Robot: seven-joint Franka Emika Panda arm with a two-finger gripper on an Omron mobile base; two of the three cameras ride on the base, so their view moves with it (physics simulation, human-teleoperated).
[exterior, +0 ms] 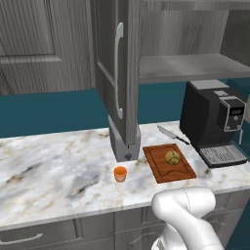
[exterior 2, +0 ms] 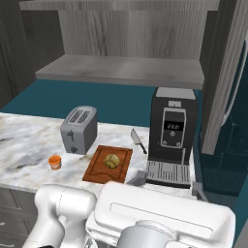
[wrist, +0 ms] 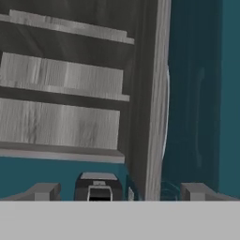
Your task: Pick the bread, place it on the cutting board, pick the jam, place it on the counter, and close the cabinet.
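— Gripper state? Two dark fingertips spread wide, nothing between them, facing the tall dark grey wood-grain cabinet?

— Yes; its door with the long silver bar handle stands open.

— Bread?

— Small round golden-brown bun lies on the reddish-brown wooden cutting board.

— Jam?

— Small orange jar stands upright on the white-and-grey marbled counter, just left of the board, near a grey toaster.
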